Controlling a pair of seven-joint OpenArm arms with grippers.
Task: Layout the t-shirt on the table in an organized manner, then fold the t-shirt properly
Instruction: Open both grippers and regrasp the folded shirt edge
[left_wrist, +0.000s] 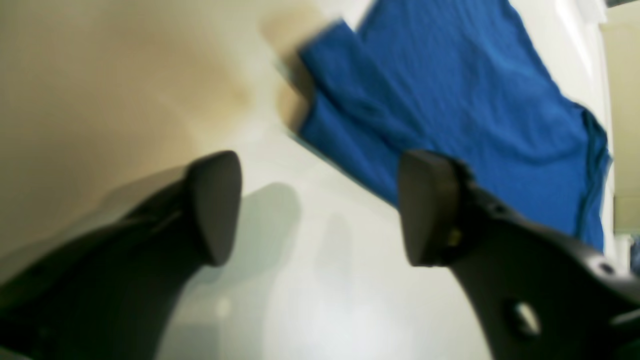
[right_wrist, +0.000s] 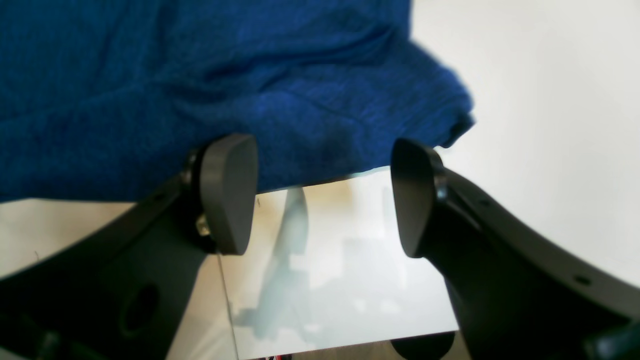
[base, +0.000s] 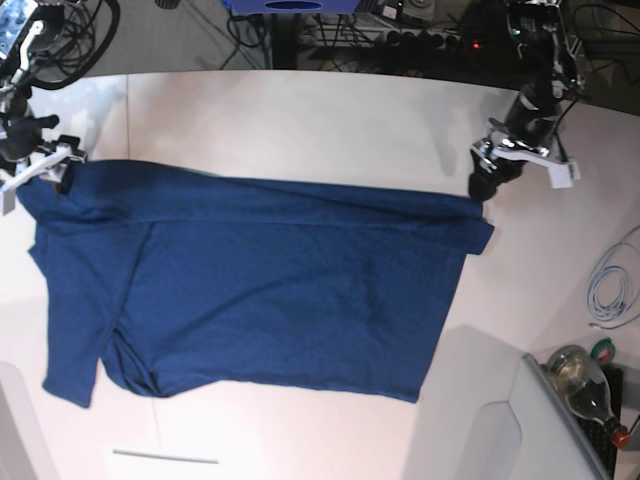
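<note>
Left gripper (left_wrist: 320, 207) was seen with jaws spread wide and nothing between them, just off the far edge of the plain dark navy blue soft cloth t-shirt (base: 270, 285). Right gripper (right_wrist: 322, 195) was likewise found wide apart and empty, its fingertips just at the shirt's edge; contact could not be told.

The t-shirt was laid flat across the middle of the large smooth white matte table (base: 300, 110), mostly spread, with a narrow strip folded over along its far edge and one sleeve bunched at the near corner.

Risk, as judged: if a fold were started from here, the bunched sleeve and the doubled far strip would likely be trapped inside, giving a crooked fold. A jaw closed too close to the edge could be expected to snag a single layer and drag the cloth askew.

Both arms were posed at the far corners of the t-shirt, one at each end, wrists angled down toward the cloth.
</note>
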